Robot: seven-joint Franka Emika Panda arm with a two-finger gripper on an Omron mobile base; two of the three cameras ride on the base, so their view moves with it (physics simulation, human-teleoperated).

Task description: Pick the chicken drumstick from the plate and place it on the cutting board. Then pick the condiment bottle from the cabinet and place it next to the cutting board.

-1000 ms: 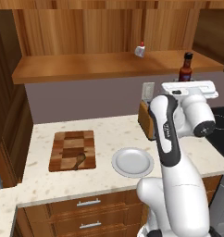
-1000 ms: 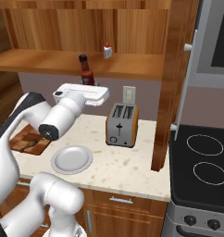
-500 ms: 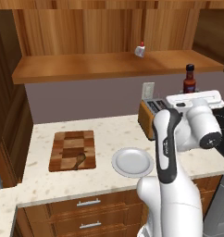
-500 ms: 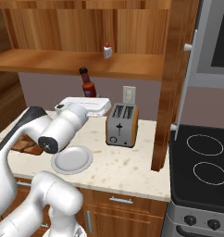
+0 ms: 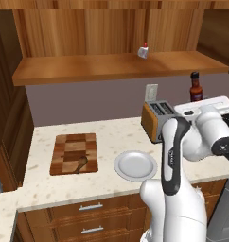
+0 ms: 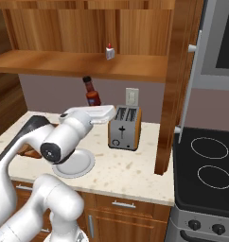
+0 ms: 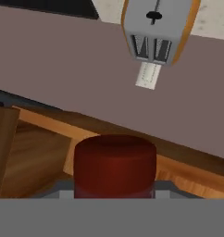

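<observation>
Wooden kitchen, speckled counter. My claw (image 6: pixel 90 109) grips the condiment bottle (image 6: pixel 91 92), held above the counter. The drumstick (image 5: pixel 80 163) lies on the cutting board (image 5: pixel 74 153); next, I'd carry the bottle there.

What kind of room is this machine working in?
It looks like a home kitchen, computer-rendered rather than real. A toaster stands on a speckled countertop, a stove with ring burners sits to one side, and a plate and a checkered cutting board lie out below a wooden shelf.

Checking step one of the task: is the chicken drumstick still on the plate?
No, the plate is bare and the chicken drumstick lies on the cutting board.
</observation>
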